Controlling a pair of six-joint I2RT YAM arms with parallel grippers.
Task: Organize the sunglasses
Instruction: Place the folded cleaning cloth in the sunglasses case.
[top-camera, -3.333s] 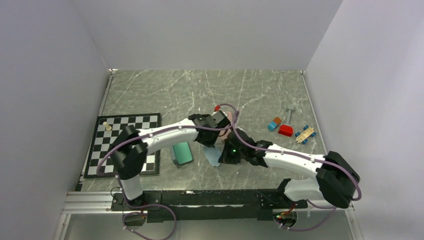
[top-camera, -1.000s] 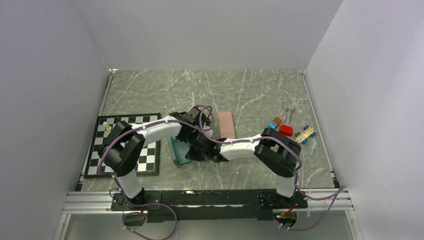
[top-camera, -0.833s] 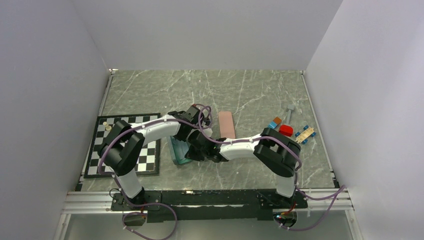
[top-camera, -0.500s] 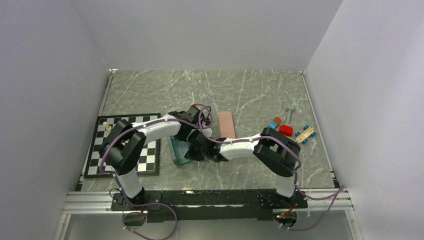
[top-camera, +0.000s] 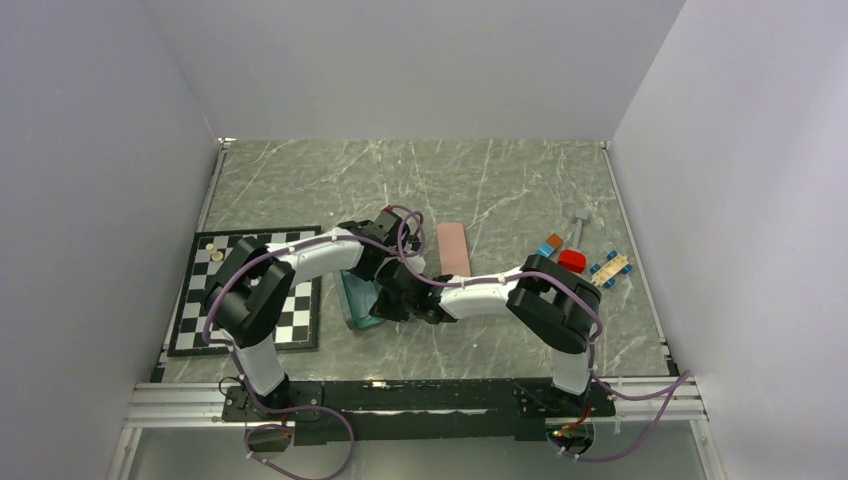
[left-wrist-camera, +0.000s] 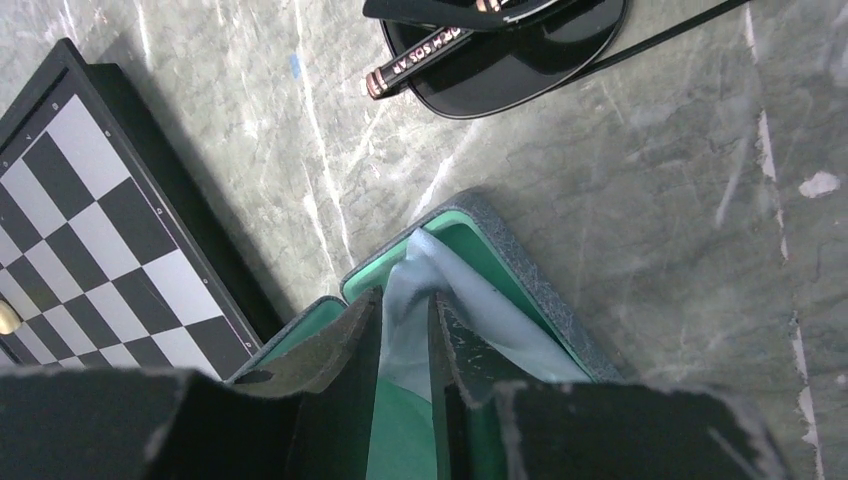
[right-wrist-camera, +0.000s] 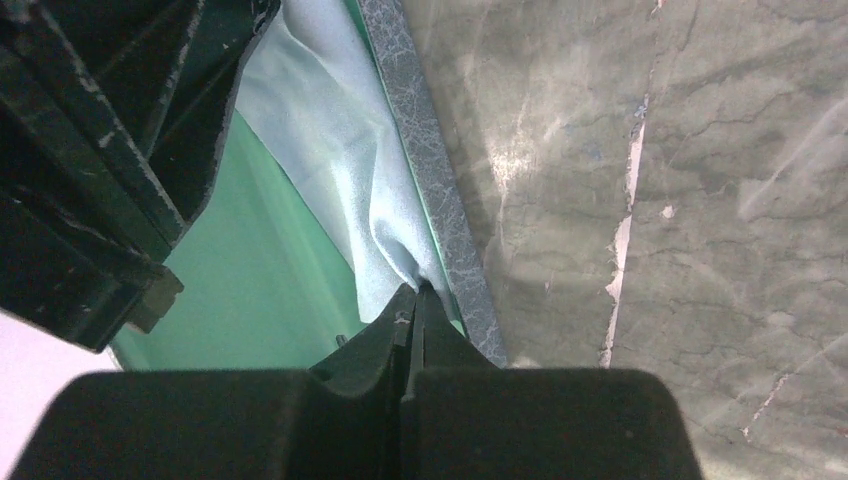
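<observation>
Above one case (left-wrist-camera: 530, 290), left fingers (left-wrist-camera: 335, 365), right fingers (right-wrist-camera: 385, 335), only the right tight on one cloth (left-wrist-camera: 455, 295)

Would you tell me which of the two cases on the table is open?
The slate-grey case with the green lining, holding a light blue cloth; the pink case to its right lies shut.

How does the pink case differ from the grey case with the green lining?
The pink case is plain pink and looks shut; the grey case is speckled grey outside and open, its green lining showing. The pink case lies alone, untouched; the grey case holds a light blue cloth, pinched by the right tool. Both are oblong and lie on the marble table.
</observation>
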